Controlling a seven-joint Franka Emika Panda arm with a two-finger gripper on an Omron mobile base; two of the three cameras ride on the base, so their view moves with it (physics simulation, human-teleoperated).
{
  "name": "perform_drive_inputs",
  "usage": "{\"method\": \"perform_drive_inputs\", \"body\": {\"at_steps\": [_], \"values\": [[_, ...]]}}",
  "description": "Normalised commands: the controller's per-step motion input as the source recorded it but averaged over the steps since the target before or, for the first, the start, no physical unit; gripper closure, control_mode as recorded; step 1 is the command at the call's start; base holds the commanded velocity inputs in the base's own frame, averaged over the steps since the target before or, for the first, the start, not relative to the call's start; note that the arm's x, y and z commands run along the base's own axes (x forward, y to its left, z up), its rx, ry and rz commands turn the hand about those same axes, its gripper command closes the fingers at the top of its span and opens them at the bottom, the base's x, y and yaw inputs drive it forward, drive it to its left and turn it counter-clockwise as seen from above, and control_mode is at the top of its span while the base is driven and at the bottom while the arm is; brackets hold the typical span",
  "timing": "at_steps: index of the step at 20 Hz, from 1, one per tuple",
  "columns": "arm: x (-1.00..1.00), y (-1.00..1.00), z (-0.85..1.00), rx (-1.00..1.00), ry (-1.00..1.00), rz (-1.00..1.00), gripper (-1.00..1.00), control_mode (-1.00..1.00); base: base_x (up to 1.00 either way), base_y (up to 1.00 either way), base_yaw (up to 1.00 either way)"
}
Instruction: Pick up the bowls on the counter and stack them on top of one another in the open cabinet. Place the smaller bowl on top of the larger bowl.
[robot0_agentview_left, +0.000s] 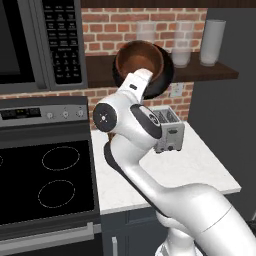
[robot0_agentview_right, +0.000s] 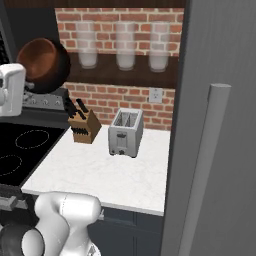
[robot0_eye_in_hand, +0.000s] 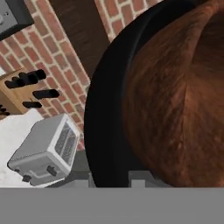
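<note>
The smaller bowl (robot0_agentview_left: 139, 61) is sitting nested inside the larger bowl (robot0_agentview_left: 161, 80); both are tilting on edge at the open cabinet (robot0_agentview_left: 210, 71), above the surface (robot0_agentview_right: 115, 175); the fingers are gripping the larger bowl's rim; the toaster (robot0_agentview_right: 126, 132) is standing below.

A glossy reddish-brown smaller bowl (robot0_agentview_left: 139, 62) with wood-like grain is nested inside a matte black larger bowl (robot0_agentview_left: 161, 82). Red brick with pale mortar is seen behind a dark brown open cabinet (robot0_agentview_left: 210, 73). A white, lightly speckled counter (robot0_agentview_right: 115, 177) carries a silver-grey toaster (robot0_agentview_right: 126, 132) and a tan knife block (robot0_agentview_right: 83, 127) with black handles.
</note>
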Motion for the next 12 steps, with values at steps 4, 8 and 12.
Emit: {"method": "perform_drive_inputs", "body": {"at_steps": [4,8,12], "values": [[0.39,0.44,0.66,0.0,-0.14,0.21,1.0,-1.0,0.0,0.0,0.0],[0.75,0.23,0.16,0.0,-0.02,0.11,1.0,-1.0,0.0,0.0,0.0],[0.46,0.01,0.0,-0.01,0.05,0.02,1.0,-1.0,0.0,0.0,0.0]]}}
